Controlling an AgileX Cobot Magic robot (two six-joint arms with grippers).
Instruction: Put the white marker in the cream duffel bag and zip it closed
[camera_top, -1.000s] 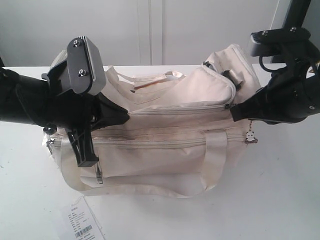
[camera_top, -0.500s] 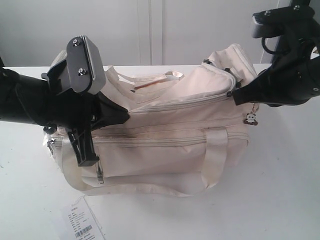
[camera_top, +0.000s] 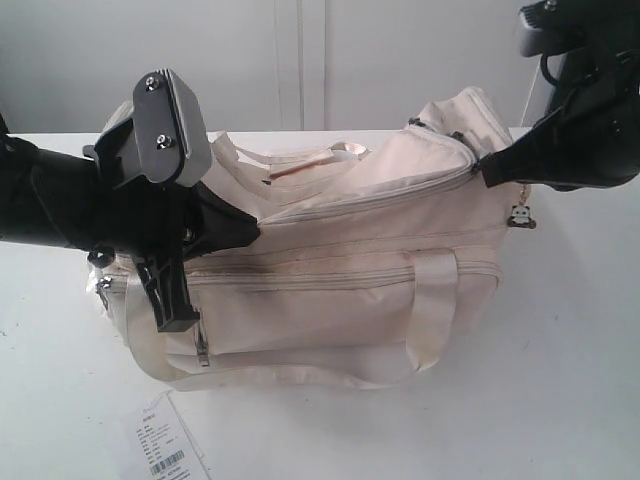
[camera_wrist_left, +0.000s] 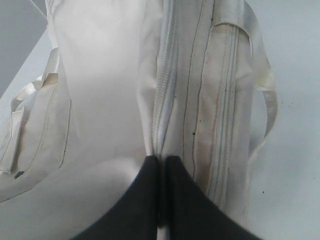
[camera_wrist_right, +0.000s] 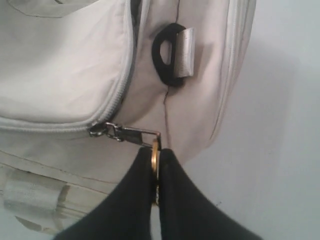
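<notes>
**A:** Where's the marker? I can't spot it anywhere.

**B:** Me neither. No sign of it on the counter (camera_top: 560, 400) or near either pincer. If it's in the bag (camera_top: 340, 280), the zip (camera_top: 370, 197) hides it. The teeth look meshed along the whole run I can see, so there's no peeking inside.

**A:** And the pincers?

**B:** The left pincer (camera_wrist_left: 161, 165) is pressed together on the fabric right at the zip, pinning that end of the bag. The right pincer (camera_wrist_right: 156, 155) is clamped on the pull (camera_wrist_right: 137, 135), which sits just ahead of its tips at the other end, by the black buckle (camera_wrist_right: 161, 50).

**A:** So what's left to do?

**B:** Not much, I'd guess. The bag's long axis and the zip both run straight from one pincer to the other. Any last tug would go away from the left pincer, and the right arm is the one already on the pull. Looks pretty much zipped to me.
</notes>
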